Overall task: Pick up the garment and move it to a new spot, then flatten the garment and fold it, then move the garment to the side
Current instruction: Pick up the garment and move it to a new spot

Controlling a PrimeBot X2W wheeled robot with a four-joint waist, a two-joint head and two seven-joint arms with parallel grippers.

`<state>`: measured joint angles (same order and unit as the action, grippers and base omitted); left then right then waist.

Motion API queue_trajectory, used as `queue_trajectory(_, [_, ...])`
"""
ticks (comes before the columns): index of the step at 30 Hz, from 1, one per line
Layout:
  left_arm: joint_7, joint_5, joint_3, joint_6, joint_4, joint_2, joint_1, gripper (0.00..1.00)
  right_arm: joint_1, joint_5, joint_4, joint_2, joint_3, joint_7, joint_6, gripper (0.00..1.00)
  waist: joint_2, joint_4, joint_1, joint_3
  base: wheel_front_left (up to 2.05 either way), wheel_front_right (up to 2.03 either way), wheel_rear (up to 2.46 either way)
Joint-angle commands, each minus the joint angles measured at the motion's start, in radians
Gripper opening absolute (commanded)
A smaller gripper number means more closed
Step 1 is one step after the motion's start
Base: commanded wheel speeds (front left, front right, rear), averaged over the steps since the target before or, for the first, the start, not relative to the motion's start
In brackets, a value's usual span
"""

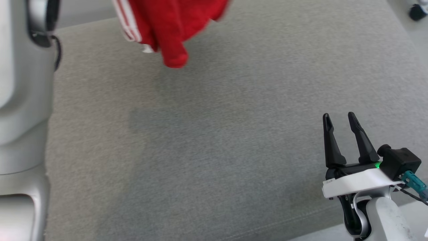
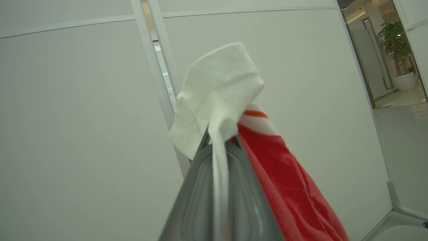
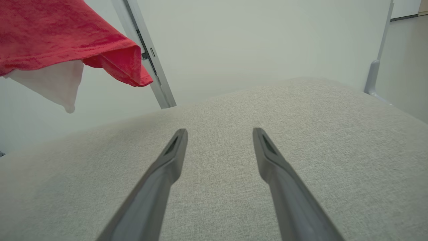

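**A:** Where does the job stand, starting at the left?

**B:** The left pincer (image 2: 222, 134) is clamped tight on the garment (image 2: 287, 187), gripping a white flap along with the red cloth. From the head view the garment (image 1: 167, 23) hangs at the far left of the grey cushion (image 1: 234, 150), bunched and clear of it.

**A:** So which step is that?

**B:** The first, I'd judge: it's picked up and in the air, not yet put down at a new spot.

**A:** And on the right?

**B:** The right pincer (image 1: 339, 117) sits at the near right, its fingers wide apart with nothing between them, low over the cushion.

**A:** What does the next move call for?

**B:** Probably lowering the garment onto the bare middle of the cushion so it lands spread out rather than heaped. The right pincer can then take a free edge to help flatten it.
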<state>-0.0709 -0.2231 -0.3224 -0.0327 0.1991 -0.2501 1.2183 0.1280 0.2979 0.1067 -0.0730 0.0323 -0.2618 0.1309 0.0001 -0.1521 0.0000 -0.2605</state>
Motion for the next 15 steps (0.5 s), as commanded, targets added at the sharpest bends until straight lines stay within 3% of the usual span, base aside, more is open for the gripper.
queue_trajectory(1, [0.002, 0.013, -0.018, -0.002, -0.008, 0.022, 0.016, 0.0, 0.01, 0.008, 0.002, 0.005, -0.004, -0.004, 0.0, 1.0, -0.0001, -0.089, 0.0, 0.003, 0.0, 0.0, 0.0])
queue_trajectory(8, [0.017, -0.01, -0.099, -0.004, 0.008, 0.113, -0.042, 0.0, 0.014, 0.014, 0.005, 0.015, -0.017, -0.004, 0.0, 1.0, -0.0001, -0.145, 0.0, -0.011, 0.0, 0.0, 0.0])
queue_trajectory(15, [0.075, -0.047, -0.134, 0.023, 0.08, 0.141, -0.227, 0.0, 0.005, 0.006, 0.0, 0.019, -0.032, -0.004, 0.0, 1.0, -0.0001, -0.122, 0.0, -0.016, 0.0, 0.0, 0.0])
